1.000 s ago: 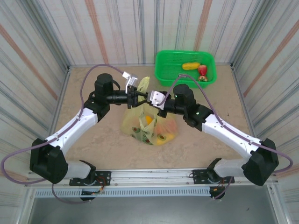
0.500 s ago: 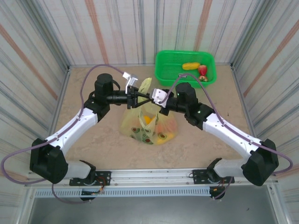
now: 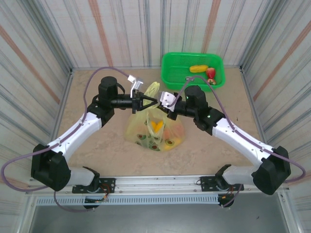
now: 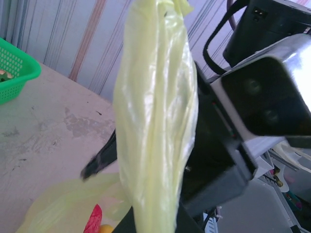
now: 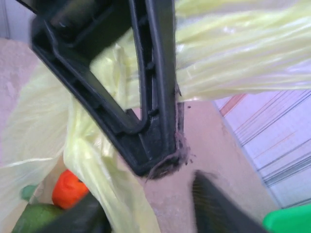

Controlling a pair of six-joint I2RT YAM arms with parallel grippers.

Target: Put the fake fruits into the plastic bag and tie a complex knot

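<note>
Left gripper (image 3: 149,102) pinched the plastic bag (image 3: 154,132) by its handle (image 3: 152,89), strip pointing to twelve o'clock. Right gripper (image 3: 161,105), spread, hovered at its three o'clock. Bag sat mid-bench.

My left arm (image 3: 77,128) runs up from its base, elbow bent, wrist turned toward the thin translucent yellow-green plastic bag (image 3: 155,133). The left gripper (image 3: 146,102) sits above the bag, jaws pinched tight on the bag's handle strip. My right arm (image 3: 238,138) comes in from the bag's right. The right gripper (image 3: 161,105) is just beside the left one, its fingers (image 5: 214,204) parted and blurred.
</note>
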